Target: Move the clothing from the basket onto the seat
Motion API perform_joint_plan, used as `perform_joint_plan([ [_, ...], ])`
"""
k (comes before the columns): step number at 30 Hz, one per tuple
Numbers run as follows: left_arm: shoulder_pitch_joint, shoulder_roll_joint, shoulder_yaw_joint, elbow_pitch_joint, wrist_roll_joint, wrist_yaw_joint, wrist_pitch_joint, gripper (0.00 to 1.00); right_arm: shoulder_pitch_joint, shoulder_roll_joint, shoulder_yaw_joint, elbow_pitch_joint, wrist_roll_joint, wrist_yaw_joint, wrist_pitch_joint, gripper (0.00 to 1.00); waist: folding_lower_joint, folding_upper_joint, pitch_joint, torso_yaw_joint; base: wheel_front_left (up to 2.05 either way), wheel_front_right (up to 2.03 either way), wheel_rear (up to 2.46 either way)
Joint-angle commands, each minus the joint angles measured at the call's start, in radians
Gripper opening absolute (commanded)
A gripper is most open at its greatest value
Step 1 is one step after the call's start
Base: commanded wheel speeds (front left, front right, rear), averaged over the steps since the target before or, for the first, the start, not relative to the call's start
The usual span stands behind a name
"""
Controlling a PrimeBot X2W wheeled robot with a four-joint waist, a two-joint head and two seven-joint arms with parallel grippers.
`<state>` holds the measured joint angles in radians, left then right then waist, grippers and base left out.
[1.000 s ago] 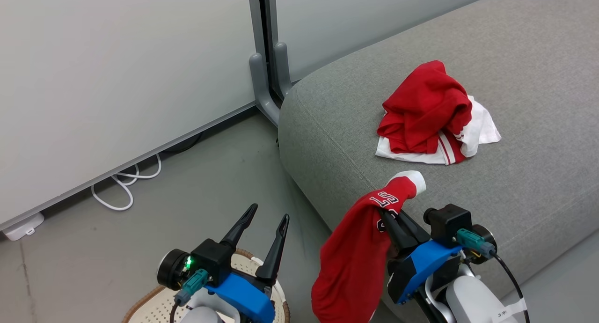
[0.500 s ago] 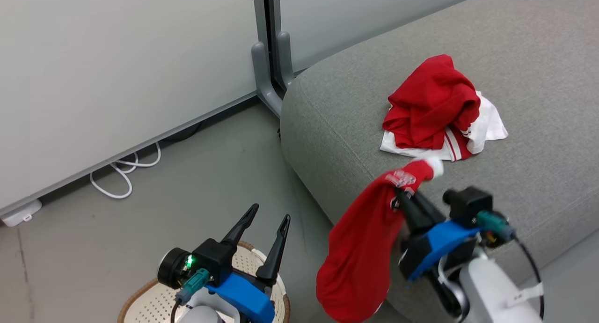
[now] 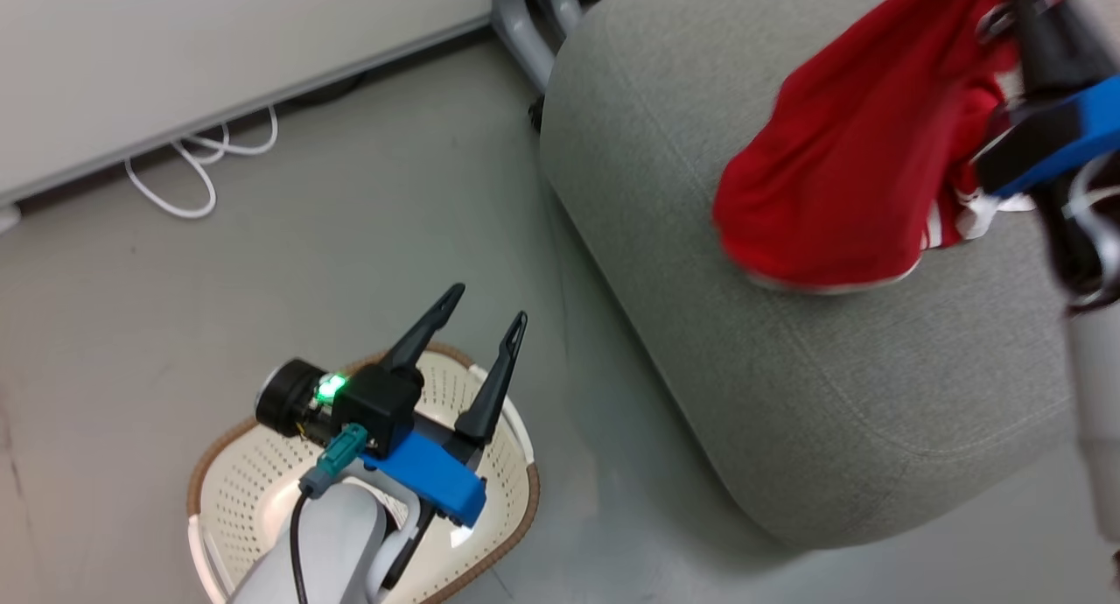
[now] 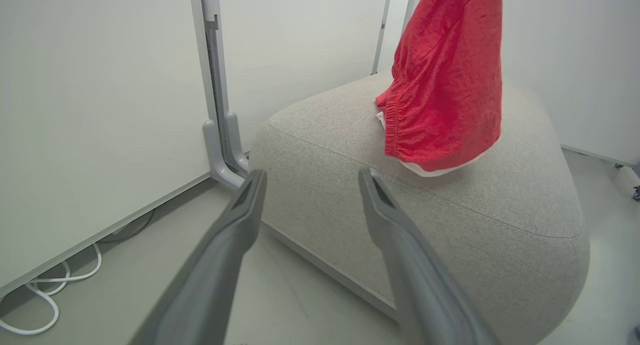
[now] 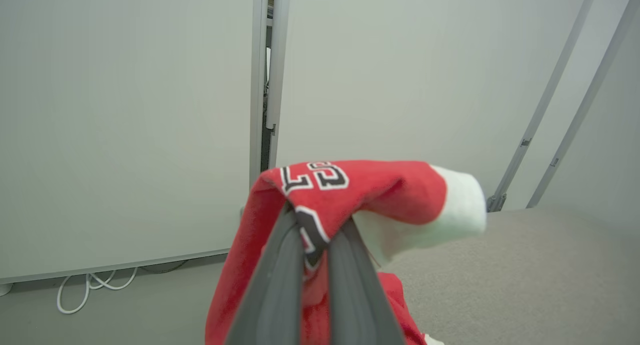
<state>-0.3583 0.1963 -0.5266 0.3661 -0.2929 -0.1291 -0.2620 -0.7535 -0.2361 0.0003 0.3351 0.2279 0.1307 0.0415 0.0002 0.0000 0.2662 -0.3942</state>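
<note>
Red fabric jersey hangs lengthwise over the grey upholstered sofa seat.
Right gripper, jaws clamped on its top fold, holds it, hem at or just above the seat. Left gripper gapes empty over the cream perforated basket.

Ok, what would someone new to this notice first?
The bright red jersey, pinched in the shut right gripper, hangs over the grey sofa at the upper right of the head view. Next comes the open left gripper on its blue mount, poised over the cream basket on the floor at the lower left.
</note>
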Motion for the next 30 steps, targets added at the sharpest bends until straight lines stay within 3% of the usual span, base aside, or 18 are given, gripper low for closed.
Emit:
perform_joint_plan([
  [1,-0.034,0.017,-0.004,-0.012,0.006,-0.002,-0.004,1.0,-0.062,-0.026,-0.034,-0.01,-0.01,0.0,0.005,0.0,-0.0002,0.0,0.078,0.028,0.0,0.0,0.0],
  [8,-0.115,0.066,-0.022,-0.055,0.022,-0.002,-0.005,1.0,-0.257,-0.147,-0.186,-0.036,-0.046,0.0,-0.002,0.0,-0.0002,0.0,0.214,0.058,0.0,0.0,0.0],
  [14,-0.159,0.103,-0.034,-0.108,0.03,-0.002,-0.004,1.0,-0.332,-0.218,-0.327,0.012,-0.089,0.0,-0.034,0.0,-0.0002,0.0,0.306,0.086,0.0,0.0,0.0],
  [22,-0.193,0.131,-0.048,-0.157,0.051,-0.002,-0.004,1.0,-0.247,-0.205,-0.451,0.162,-0.115,0.0,-0.087,0.0,-0.0002,0.0,0.397,0.107,0.0,0.0,0.0],
  [30,-0.206,0.145,-0.043,-0.168,0.057,-0.002,-0.004,1.0,-0.188,-0.169,-0.509,0.342,-0.138,0.0,-0.145,0.0,-0.0002,0.0,0.431,0.113,0.0,0.0,0.0],
])
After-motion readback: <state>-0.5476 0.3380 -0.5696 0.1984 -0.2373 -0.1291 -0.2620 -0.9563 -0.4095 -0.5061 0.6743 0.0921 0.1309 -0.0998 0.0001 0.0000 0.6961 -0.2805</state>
